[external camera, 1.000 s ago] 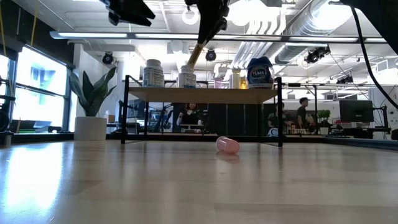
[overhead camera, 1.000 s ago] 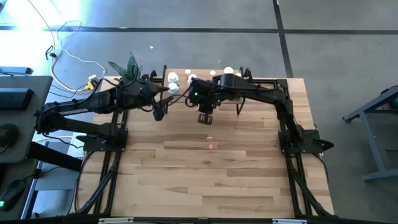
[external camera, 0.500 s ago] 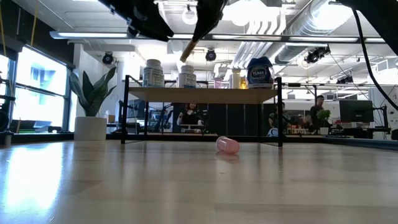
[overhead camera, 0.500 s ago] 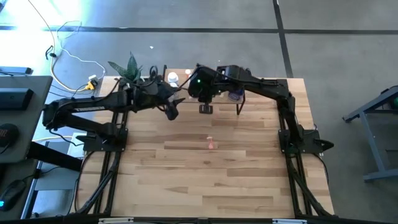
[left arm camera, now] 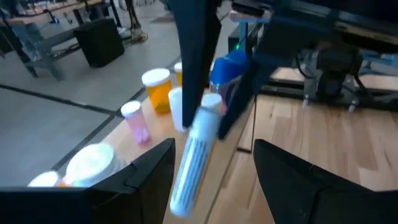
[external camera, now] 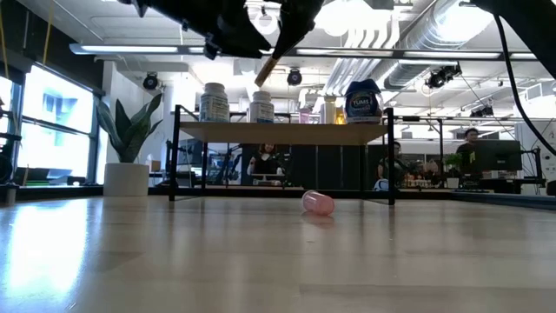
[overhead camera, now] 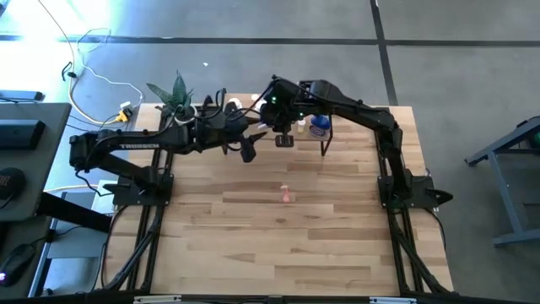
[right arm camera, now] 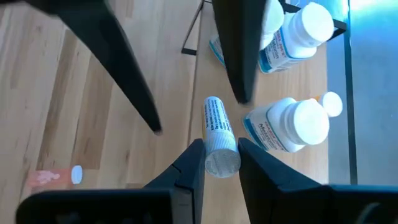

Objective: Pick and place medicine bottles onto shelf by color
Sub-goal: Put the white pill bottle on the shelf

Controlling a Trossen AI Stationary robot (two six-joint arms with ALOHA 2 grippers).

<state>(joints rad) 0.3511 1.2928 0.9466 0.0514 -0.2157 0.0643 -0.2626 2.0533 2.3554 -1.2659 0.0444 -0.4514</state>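
Above the shelf (external camera: pixel 282 132) at the far edge of the table, my right gripper (right arm camera: pixel 213 163) is clamped on a slim white tube (right arm camera: pixel 217 134), pinched at its capped end so the rest sticks out unsupported. I judge it light, stiff and slick, so a mid-body hold would swing less. My left gripper (left arm camera: pixel 212 168) hovers close by, fingers apart and empty. One pink bottle (overhead camera: pixel 288 195) lies on its side mid-table. On the shelf, a blue bottle (external camera: pixel 362 102) reads "TUMS"; the tube's print is unreadable.
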